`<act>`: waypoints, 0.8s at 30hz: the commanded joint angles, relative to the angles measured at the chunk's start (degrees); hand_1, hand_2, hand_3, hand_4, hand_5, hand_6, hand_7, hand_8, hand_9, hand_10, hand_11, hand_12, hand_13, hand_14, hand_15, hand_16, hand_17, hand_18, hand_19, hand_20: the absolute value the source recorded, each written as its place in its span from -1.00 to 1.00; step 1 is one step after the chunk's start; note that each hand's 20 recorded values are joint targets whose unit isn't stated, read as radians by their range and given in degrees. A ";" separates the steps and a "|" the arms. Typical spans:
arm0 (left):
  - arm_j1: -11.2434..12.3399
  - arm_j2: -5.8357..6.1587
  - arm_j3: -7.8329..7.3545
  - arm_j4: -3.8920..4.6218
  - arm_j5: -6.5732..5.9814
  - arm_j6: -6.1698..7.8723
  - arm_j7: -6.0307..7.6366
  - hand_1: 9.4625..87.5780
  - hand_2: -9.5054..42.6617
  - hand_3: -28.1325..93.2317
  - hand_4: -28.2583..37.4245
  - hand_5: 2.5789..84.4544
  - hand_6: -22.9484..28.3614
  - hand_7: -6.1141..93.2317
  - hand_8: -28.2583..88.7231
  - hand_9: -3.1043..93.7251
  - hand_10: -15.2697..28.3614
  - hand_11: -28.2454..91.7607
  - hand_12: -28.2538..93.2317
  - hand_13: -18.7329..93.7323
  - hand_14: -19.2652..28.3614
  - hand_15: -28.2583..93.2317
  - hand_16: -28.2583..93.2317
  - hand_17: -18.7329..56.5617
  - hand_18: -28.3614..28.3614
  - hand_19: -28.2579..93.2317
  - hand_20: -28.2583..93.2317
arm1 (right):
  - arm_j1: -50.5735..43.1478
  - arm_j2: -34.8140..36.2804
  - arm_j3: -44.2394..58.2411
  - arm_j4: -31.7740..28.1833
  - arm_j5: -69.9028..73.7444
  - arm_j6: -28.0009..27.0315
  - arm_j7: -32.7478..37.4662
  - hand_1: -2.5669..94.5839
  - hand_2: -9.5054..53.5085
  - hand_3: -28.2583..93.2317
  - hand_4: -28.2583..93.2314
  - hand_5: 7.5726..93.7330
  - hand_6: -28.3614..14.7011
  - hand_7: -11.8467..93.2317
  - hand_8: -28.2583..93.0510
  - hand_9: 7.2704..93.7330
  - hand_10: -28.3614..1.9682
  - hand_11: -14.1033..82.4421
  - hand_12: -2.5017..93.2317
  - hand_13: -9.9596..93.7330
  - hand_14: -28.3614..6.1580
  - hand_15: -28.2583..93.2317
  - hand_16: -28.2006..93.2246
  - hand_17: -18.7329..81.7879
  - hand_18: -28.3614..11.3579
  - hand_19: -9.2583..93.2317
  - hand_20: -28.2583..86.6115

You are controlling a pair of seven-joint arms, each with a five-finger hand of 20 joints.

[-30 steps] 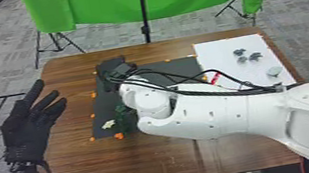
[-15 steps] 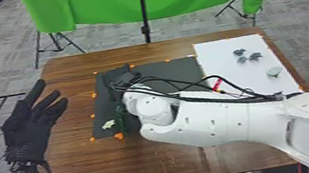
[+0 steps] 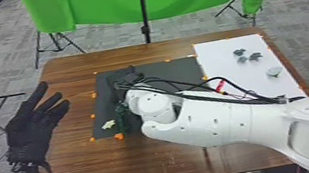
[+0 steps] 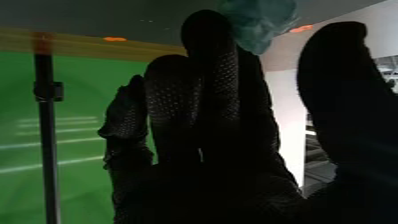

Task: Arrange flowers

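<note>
- Tabletop (image 3: 173,165), brown wood, in the head view: a black sheet (image 3: 171,69) lies toward its eleven o'clock and a white sheet (image 3: 221,50) toward its two o'clock.
- Cream flower (image 3: 108,124) lies at eight o'clock on the black sheet, with dark green foliage (image 3: 121,114) just beside it, on its three o'clock side.
- Small blue-green flowers (image 3: 255,56) sit near twelve o'clock on the white sheet; a pale green flower (image 3: 275,72) lies well apart from them, toward four o'clock.
- Left robot hand (image 3: 30,129) hangs at nine o'clock, by the table's edge, open with fingers spread, holding nothing.
- Right robot hand (image 3: 122,78) is over the black sheet's eleven o'clock part, its white arm (image 3: 215,120) coming in from four o'clock.
- Right wrist view: the right robot hand (image 4: 209,182) is well open, fingers straight and close together, thumb wide of them. A blue-green flower piece (image 4: 258,20) shows by the fingertips, partly behind them; I cannot tell whether they touch it. Just beside that piece is an orange mark (image 4: 300,28). Beyond the hand are a green curtain (image 4: 80,110) and a dark pole (image 4: 46,135).
</note>
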 commanded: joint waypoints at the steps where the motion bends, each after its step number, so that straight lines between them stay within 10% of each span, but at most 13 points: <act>1: 1.26 -2.28 -0.59 -0.05 0.82 0.02 -1.68 -0.76 -0.32 0.72 -1.00 -0.23 0.12 -0.66 -0.69 -0.24 0.55 -0.20 -0.37 -0.25 0.99 0.24 -0.66 -0.73 1.00 0.35 -0.24 | 0.31 0.25 1.19 -1.03 0.80 4.77 -0.18 -0.23 -1.00 0.63 -1.00 0.24 0.43 -0.50 -0.75 0.56 0.17 0.18 -0.56 0.40 0.14 0.78 -0.22 -0.24 -0.68 0.79 0.38; 8: 4.96 -3.19 -0.99 -0.65 -0.92 1.82 0.07 -0.77 -0.32 0.72 -1.00 -0.23 0.12 -0.66 -0.69 -0.24 0.55 -0.20 -0.37 -0.25 0.99 0.24 -0.66 -0.73 1.00 0.35 -0.24 | -1.19 2.23 5.83 -5.81 10.37 15.75 -0.33 -0.28 -1.00 0.61 -1.00 0.25 0.40 -0.51 -0.75 0.58 0.14 0.20 -0.56 0.41 0.10 0.78 -0.22 -0.23 -0.70 0.79 0.38; 13: 7.05 -0.56 -1.18 -1.21 -2.56 3.31 3.84 -0.78 -0.32 0.72 -1.00 -0.23 0.13 -0.66 -0.69 -0.24 0.55 -0.20 -0.37 -0.25 0.99 0.24 -0.66 -0.73 1.00 0.35 -0.24 | 0.39 1.50 7.50 -7.05 14.05 17.94 -1.82 -0.27 -1.00 0.60 -1.00 0.27 0.38 -0.51 -0.75 0.58 0.11 0.21 -0.56 0.41 0.08 0.79 -0.22 -0.23 -0.71 0.80 0.39; 19: 4.14 -0.45 1.00 -0.52 -2.17 2.52 3.32 -0.78 -0.32 0.71 -1.00 -0.23 0.12 -0.66 -0.69 -0.24 0.55 -0.20 -0.37 -0.25 0.99 0.24 -0.66 -0.73 1.00 0.35 -0.24 | 0.02 0.12 6.16 -6.66 14.26 15.97 -1.53 -0.27 -1.00 0.60 -1.00 0.27 0.39 -0.51 -0.75 0.57 0.11 0.21 -0.56 0.39 0.06 0.79 -0.22 -0.24 -0.71 0.79 0.40; 24: 6.45 -1.39 1.10 -0.93 -2.52 3.27 4.05 -0.78 -0.32 0.71 -1.00 -0.23 0.12 -0.66 -0.69 -0.24 0.55 -0.20 -0.37 -0.25 0.98 0.24 -0.66 -0.73 1.00 0.35 -0.24 | -2.85 2.74 9.49 -9.65 13.65 13.95 -1.76 -0.29 -1.00 0.59 -1.00 0.28 0.38 -0.51 -0.75 0.56 0.10 0.16 -0.58 0.39 0.03 0.78 -0.23 -0.25 -0.71 0.78 0.41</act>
